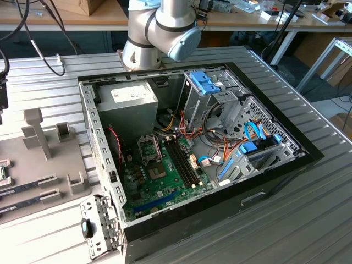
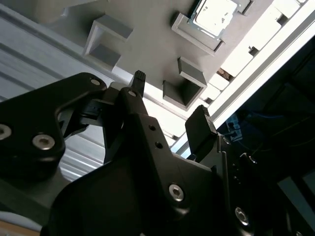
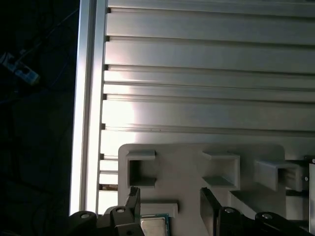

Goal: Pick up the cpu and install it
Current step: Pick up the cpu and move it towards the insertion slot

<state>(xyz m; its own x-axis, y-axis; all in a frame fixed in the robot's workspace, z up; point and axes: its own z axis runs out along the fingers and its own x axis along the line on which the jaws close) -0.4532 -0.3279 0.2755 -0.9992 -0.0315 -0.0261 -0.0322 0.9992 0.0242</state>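
Silvery metal with a thin green rim, the cpu [image 2: 215,14] lies flat in a square seat of a grey plastic tray [image 2: 147,29]. The tray also carries several raised blocks and open pockets. It rests on a ribbed aluminium counter [image 3: 197,73], close to the counter's edge, with dark floor beyond.

In the exterior view the counter holds an open computer case [image 1: 192,148] with its green board showing. The arm [image 1: 165,27] rises behind the case, and a wooden desk [image 1: 71,16] with cables and boxes runs along the back of the room.

The black jaws stand apart and grip nothing, hovering over the tray. In the second wrist view the cpu sits ahead of the jaws, beyond their tips. In the first wrist view the cpu [image 3: 154,225] shows within the gap, just beside one finger [image 3: 134,201].
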